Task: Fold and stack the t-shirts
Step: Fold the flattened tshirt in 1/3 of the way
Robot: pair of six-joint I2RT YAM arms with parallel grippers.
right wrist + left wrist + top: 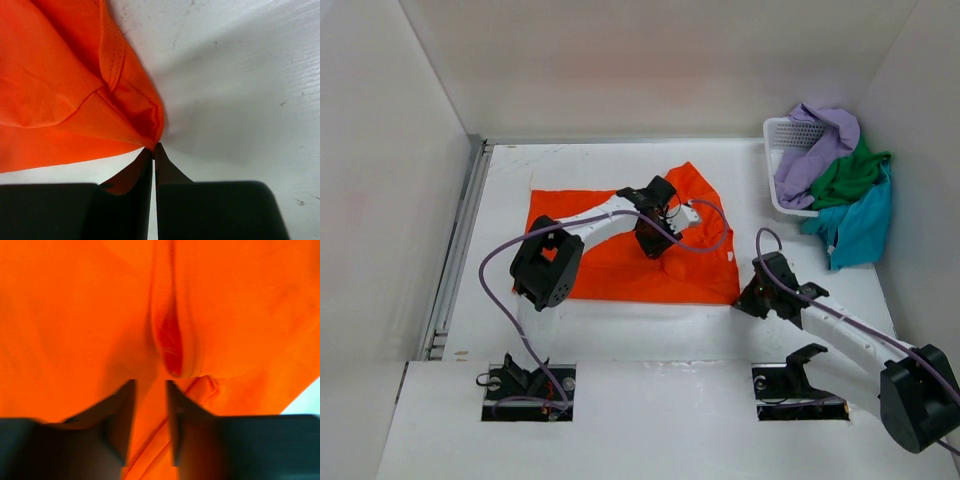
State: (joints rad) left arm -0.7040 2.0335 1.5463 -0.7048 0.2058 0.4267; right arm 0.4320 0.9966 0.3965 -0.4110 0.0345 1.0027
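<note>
Lying spread on the counter [620, 335], the orange t-shirt [610, 270] has its near right corner clamped between the closed fingers of the right end effector [154, 150]. The left end effector [150, 390] sits over the shirt's middle, fingers narrowly apart with no fold between them. The lavender t-shirt [815, 140], green t-shirt [845, 175] and teal t-shirt [860, 225] spill from the white basket [778, 135].

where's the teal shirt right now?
Top view, far right: the teal shirt spills from the white basket onto the table, just below the green shirt.
</note>
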